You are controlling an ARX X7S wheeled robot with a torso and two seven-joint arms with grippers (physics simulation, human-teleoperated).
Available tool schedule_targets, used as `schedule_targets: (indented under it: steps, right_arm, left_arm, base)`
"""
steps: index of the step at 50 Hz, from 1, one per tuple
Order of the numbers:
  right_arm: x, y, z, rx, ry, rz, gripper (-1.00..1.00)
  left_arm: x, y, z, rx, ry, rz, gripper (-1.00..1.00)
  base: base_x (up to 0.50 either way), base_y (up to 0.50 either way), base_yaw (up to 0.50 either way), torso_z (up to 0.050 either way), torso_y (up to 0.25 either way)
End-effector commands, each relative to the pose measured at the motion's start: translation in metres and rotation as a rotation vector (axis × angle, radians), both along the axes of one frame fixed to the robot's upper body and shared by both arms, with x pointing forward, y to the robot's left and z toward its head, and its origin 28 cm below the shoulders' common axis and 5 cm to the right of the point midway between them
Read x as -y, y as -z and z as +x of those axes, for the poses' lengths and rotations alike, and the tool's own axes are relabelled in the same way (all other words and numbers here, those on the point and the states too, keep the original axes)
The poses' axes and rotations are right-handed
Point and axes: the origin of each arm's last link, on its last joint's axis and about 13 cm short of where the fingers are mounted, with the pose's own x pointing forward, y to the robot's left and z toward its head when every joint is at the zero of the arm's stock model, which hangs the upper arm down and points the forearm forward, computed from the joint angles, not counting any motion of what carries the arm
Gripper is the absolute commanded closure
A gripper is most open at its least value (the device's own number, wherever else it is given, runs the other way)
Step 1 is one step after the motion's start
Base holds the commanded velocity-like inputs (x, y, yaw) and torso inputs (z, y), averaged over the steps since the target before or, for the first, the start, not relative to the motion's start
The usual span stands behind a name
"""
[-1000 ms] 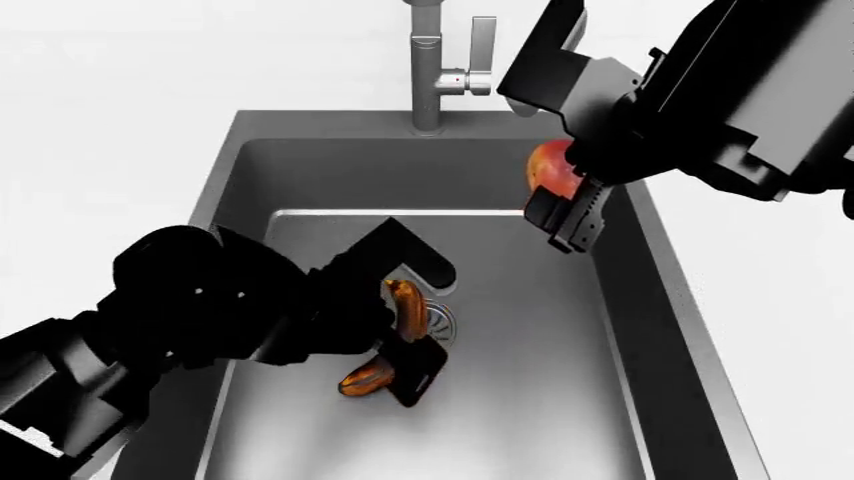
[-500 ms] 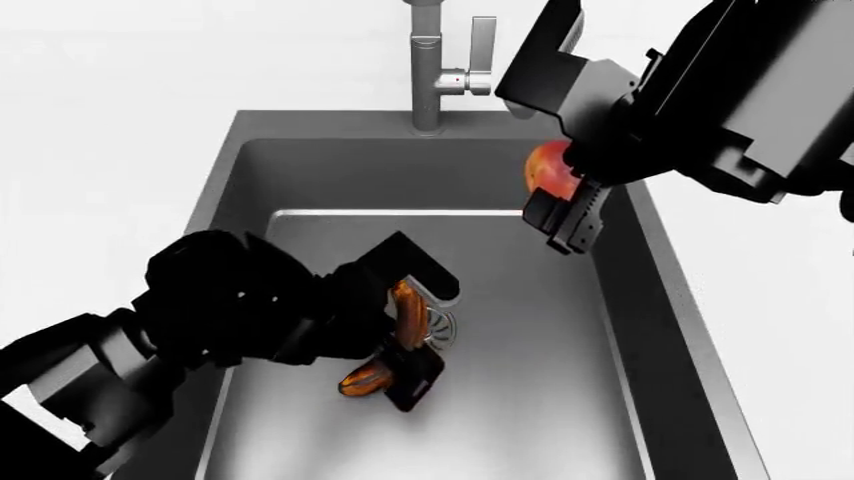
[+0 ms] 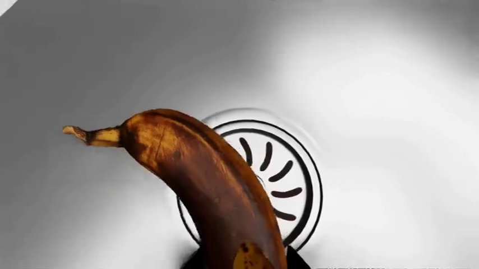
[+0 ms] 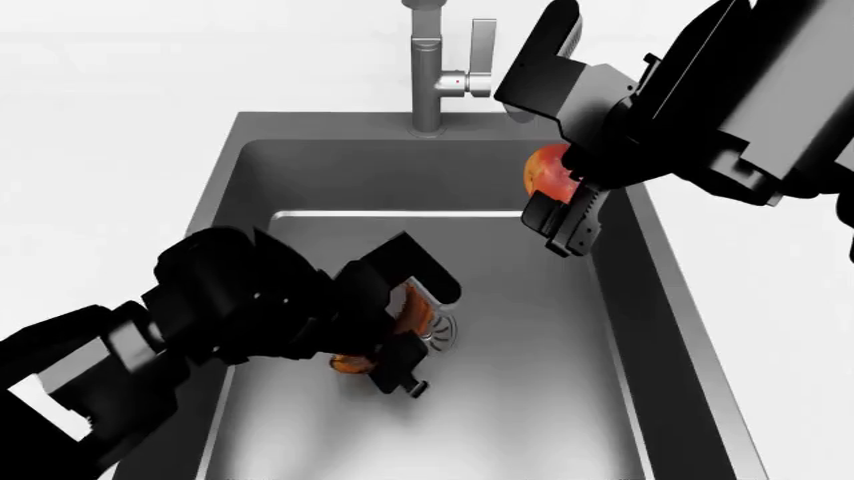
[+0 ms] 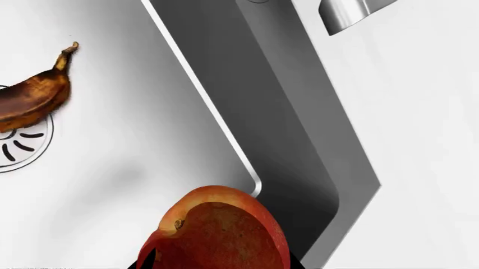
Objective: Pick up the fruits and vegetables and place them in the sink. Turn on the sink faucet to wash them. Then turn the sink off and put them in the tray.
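The brown-orange banana (image 4: 418,311) is low in the dark grey sink (image 4: 334,160), over the round drain (image 4: 441,330). My left gripper (image 4: 406,336) is shut on it. In the left wrist view the banana (image 3: 202,179) rises from between the jaws and crosses the drain (image 3: 293,180), stem end free. My right gripper (image 4: 555,186) is shut on the red-and-yellow apple (image 4: 546,170), held above the sink's back right corner. The right wrist view shows the apple (image 5: 217,235) between the jaws, with the banana (image 5: 33,98) far off. The silver faucet (image 4: 427,70) stands behind the sink. The tray is out of view.
The faucet's lever handle (image 4: 481,50) sits just left of my right arm. White counter (image 4: 107,150) surrounds the sink. The sink's steep right wall (image 5: 299,140) lies close beside the apple.
My left arm has come forward and to the right over the sink, and its fingers have drawn in around the banana. The right gripper with the apple has barely moved.
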Motion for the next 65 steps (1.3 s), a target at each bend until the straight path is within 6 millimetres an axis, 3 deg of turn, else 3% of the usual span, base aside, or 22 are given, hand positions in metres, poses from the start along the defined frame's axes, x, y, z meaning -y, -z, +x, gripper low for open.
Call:
schedule_targets:
  steps: [1, 29, 43, 53, 65]
  right_arm:
    - [0.0, -0.002, -0.001, 0.004, -0.003, -0.007, 1.0]
    - [0.0, 0.008, 0.005, -0.054, -0.02, -0.012, 1.0]
    - [0.003, -0.005, -0.01, 0.022, -0.075, 0.041, 1.0]
    - [0.003, -0.003, -0.01, 0.039, -0.084, 0.061, 1.0]
    - [0.001, -0.007, -0.007, 0.072, -0.097, 0.08, 1.0]
  left_arm:
    - [0.006, -0.002, -0.013, 0.021, 0.046, -0.024, 1.0]
    - [-0.038, -0.084, -0.037, 0.263, 0.012, -0.184, 1.0]
    - [-0.055, -0.123, -0.049, 0.351, 0.002, -0.284, 1.0]
    - [-0.063, -0.14, -0.051, 0.401, -0.015, -0.36, 1.0]
    - [-0.067, -0.146, -0.055, 0.408, -0.027, -0.354, 1.0]
  base:
    - [0.0, 0.0, 0.0, 0.0, 0.0]
    - [0.0, 0.0, 0.0, 0.0, 0.0]
    - [0.0, 0.0, 0.0, 0.0, 0.0]
    - [0.0, 0.0, 0.0, 0.0, 0.0]
    - [0.0, 0.0, 0.0, 0.0, 0.0]
